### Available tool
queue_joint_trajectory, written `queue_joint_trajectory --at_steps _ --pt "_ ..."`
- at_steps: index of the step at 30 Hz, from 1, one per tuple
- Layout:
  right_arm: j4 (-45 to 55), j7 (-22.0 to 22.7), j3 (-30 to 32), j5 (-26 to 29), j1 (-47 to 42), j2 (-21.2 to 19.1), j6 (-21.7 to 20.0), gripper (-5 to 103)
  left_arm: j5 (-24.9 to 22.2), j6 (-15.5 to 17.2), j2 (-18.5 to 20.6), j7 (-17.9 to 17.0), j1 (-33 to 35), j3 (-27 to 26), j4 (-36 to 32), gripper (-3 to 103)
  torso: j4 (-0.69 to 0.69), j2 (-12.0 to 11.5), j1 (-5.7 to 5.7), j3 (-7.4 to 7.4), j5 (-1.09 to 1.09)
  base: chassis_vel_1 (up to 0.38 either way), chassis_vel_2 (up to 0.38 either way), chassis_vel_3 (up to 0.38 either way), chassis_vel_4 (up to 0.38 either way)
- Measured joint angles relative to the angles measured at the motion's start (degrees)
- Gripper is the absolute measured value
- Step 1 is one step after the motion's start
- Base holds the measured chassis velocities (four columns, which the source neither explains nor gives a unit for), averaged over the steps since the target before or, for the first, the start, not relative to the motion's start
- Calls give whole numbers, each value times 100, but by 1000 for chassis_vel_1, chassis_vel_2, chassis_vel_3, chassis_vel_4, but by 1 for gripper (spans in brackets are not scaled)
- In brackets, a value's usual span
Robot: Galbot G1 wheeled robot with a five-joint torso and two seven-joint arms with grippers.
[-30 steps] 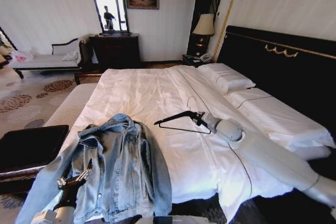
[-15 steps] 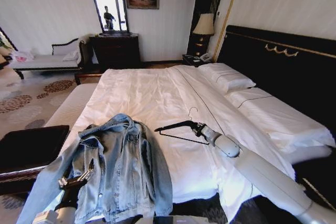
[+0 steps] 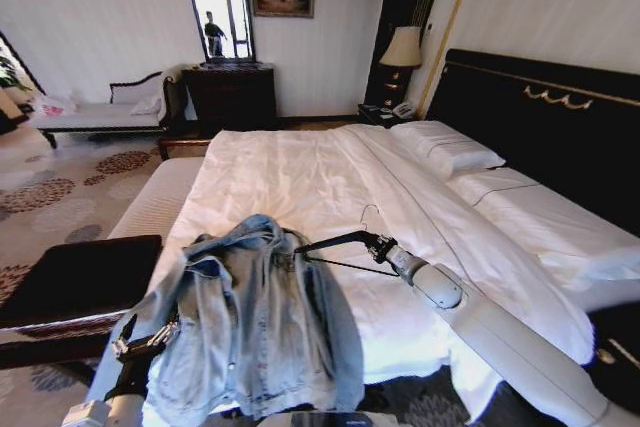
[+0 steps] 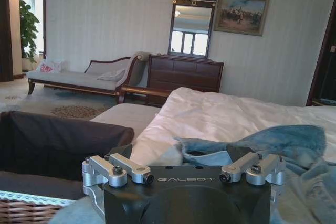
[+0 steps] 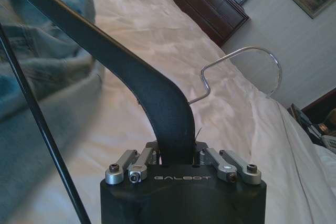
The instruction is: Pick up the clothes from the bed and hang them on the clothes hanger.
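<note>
Here, the right gripper [image 3: 377,242] has its jaws clamped on the black hanger [image 3: 335,240], just beside the denim jacket [image 3: 255,322] on the bed [image 3: 290,162]; the left gripper [image 3: 142,344] rests on the jacket, jaws wide open.

From the head we look down across the bed [image 3: 300,162]; both wrist cameras sit low and close, sharing the dresser [image 4: 184,72].

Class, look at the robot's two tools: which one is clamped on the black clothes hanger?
The right tool, reaching over the bed: it grips the hanger at its shoulder beside the hook. The left tool rests by the denim jacket, not holding the hanger.
</note>
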Motion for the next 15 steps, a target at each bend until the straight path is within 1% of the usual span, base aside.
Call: queue_joint_trajectory --at_steps 7,9,11,12,13,15 --pt "10 33 3 -15 -65 99 -14 30 -45 -3 23 3 0 -30 -5 100 -1 0 0 1 4 106 100 -116 -132" --pt "11 90 3 -10 -80 127 -15 30 -43 -3 23 4 -2 -34 -5 100 -1 -1 0 1 5 98 83 -131 -106" --pt "22 241 -10 37 -93 183 -9 30 -41 25 36 7 -26 -32 -4 100 0 0 0 1 0 79 90 -75 -97" --pt "22 241 -10 37 -93 183 -9 30 -41 25 36 7 -26 -32 -4 100 0 0 0 1 0 79 100 -62 -97" --pt "34 275 -15 54 -94 198 -5 30 -55 59 49 6 -55 -31 -4 100 0 0 0 1 0 66 100 -62 -37" --pt "78 336 -40 95 -86 236 4 30 -148 247 124 -5 -187 -15 -10 100 3 0 0 0 0 53 68 -30 -27"
